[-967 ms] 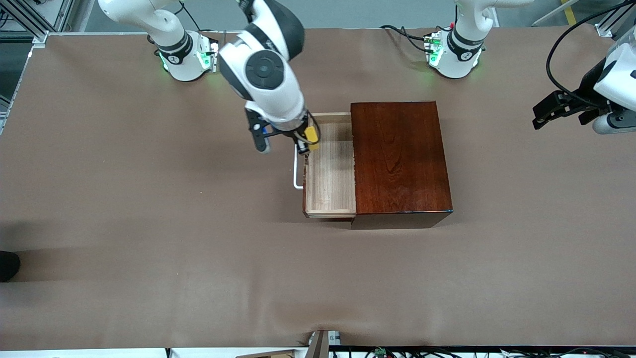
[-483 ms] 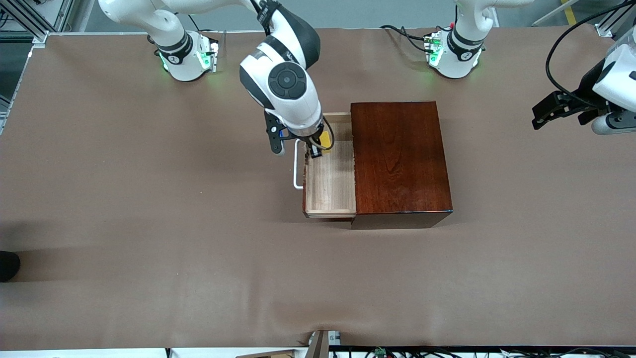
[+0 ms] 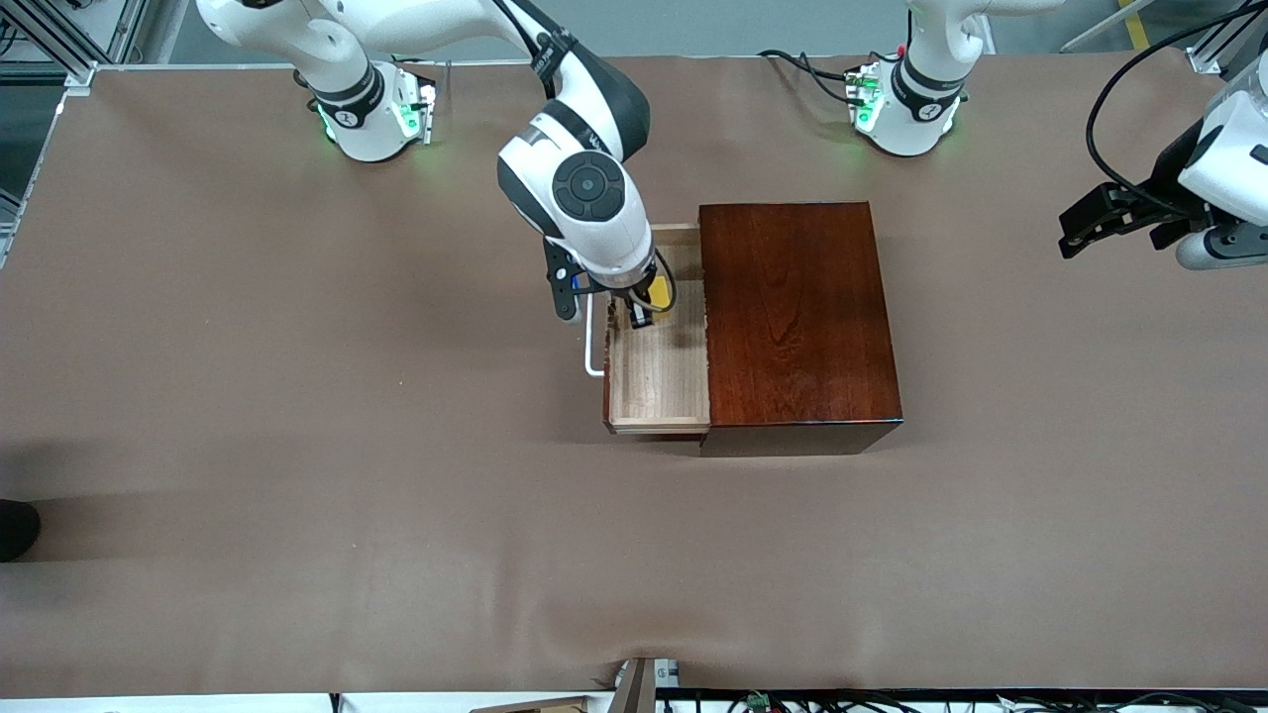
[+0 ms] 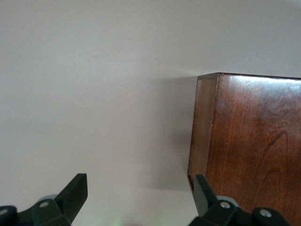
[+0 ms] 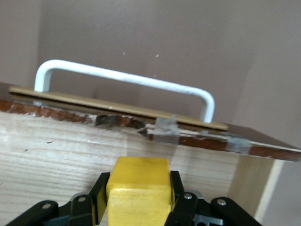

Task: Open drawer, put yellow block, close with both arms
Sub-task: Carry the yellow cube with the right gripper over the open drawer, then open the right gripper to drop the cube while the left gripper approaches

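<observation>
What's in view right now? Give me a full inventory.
box: 1, dark reddish-brown, mid-table
drawer: 1, pale wood, pulled open toward the right arm's end
handle: 1, white, on the drawer front
block: 1, yellow, in the right end effector over the drawer
table: 1, brown
right end effector: 1, black, shut on the block
left end effector: 1, black, open, waiting over the left arm's end of the table

Brown-covered table (image 3: 297,416), bearing only a dark reddish-brown wooden box (image 3: 797,317) with its drawer (image 3: 659,371) pulled open.
</observation>
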`<act>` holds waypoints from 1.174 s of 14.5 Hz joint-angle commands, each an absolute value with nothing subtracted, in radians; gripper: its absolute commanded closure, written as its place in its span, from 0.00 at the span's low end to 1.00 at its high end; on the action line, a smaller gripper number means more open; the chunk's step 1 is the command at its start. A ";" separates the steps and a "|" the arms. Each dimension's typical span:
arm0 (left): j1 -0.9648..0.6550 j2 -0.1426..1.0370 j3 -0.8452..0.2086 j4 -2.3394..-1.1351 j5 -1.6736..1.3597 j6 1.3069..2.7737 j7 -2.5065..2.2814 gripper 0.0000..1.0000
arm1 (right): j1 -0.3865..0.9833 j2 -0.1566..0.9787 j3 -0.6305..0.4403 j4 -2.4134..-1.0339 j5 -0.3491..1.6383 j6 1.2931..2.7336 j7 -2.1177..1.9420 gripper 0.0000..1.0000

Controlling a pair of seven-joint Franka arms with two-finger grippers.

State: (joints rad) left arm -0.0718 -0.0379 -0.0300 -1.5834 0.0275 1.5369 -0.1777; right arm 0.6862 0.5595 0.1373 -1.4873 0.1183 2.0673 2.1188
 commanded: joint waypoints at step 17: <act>-0.084 0.035 -0.198 -1.546 0.023 1.529 -0.279 0.00 | 0.680 0.604 0.124 -1.370 0.087 2.007 2.132 0.00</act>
